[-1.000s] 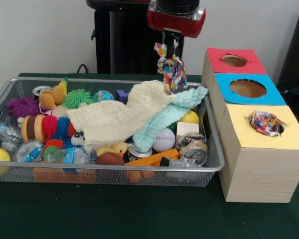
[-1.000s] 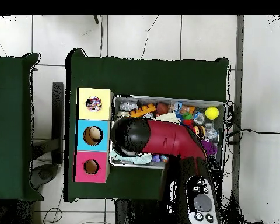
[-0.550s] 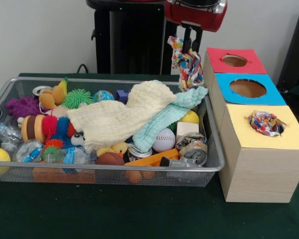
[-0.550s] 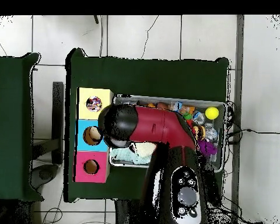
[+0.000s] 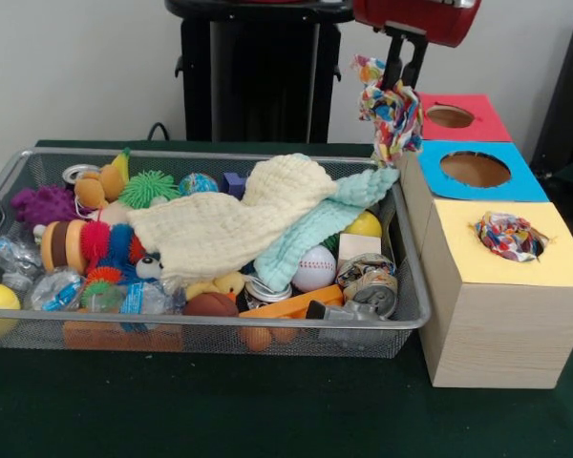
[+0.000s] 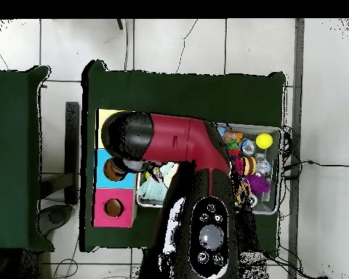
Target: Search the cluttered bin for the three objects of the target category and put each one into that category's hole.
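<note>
While the green surface [image 5: 267,410] carries everything, the biggest thing on it is the wire bin [image 5: 210,336], crowded with toys, cans and balls under a cream cloth [image 5: 224,224] and a pale blue cloth [image 5: 329,218]. Beside the bin stands a row of three wooden boxes: the yellow box [image 5: 501,286] nearest the camera already has a patterned rag [image 5: 508,235] stuffed in its hole, the blue box [image 5: 476,170] comes next, and the red box [image 5: 451,116] is farthest. Above them the red arm [image 6: 174,142] reaches across, and its jaws [image 5: 401,65] are pinching a second colourful rag [image 5: 387,114], which hangs in the air near the bin's far corner, beside the red and blue boxes and not yet over the blue one. With a rag already in the yellow hole, the blue hole is the target. To do this well, the arm should carry the rag high enough that its dangling tail clears the box edges, centre it over the blue hole, lower it until the tail enters, and only then let go.
</note>
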`<state>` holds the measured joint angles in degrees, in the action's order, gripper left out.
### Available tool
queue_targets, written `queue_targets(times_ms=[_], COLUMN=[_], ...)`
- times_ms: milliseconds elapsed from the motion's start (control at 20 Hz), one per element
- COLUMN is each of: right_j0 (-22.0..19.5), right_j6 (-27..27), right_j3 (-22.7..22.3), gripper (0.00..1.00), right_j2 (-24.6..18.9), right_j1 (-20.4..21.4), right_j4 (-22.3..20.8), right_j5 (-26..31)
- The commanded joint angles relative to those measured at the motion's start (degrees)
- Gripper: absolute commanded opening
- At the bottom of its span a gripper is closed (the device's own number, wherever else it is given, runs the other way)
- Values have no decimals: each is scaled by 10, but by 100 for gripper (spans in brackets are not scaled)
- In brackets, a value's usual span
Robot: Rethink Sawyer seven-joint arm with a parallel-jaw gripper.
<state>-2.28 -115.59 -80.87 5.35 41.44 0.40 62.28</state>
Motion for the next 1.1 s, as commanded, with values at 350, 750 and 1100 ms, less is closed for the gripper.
queue_targets(times_ms=[350,750,1100], right_j0=[26,36,43], right_j6=[-206,-217,-228], right_j3=[65,85,106], gripper=[0,0,0], right_j2=[9,8,6], right_j1=[-74,-112,-139], right_j4=[44,55,68], right_j5=[39,14,3])
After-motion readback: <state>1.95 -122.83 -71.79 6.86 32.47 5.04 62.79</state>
